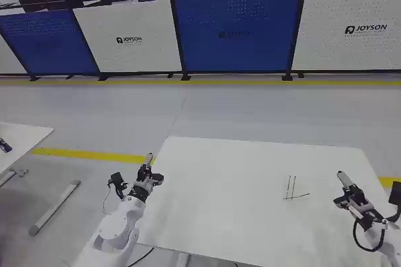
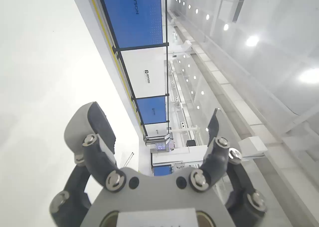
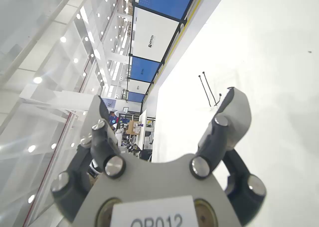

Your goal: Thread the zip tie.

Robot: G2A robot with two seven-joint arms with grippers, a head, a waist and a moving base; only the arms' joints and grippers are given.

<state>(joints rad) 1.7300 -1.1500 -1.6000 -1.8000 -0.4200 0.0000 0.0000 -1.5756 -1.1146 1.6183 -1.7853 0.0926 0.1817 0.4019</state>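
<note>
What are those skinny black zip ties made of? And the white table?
The zip ties look like thin black plastic, probably nylon: skinny dark strips with little heads. The table looks smooth, matte white, maybe laminate; that stays unsure.

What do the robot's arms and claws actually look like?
White rounded left arm and right arm. The left gripper and right gripper are silver plates with dark grey fingers, black pads, shiny bolts. A black cable loops beside the right arm.
</note>
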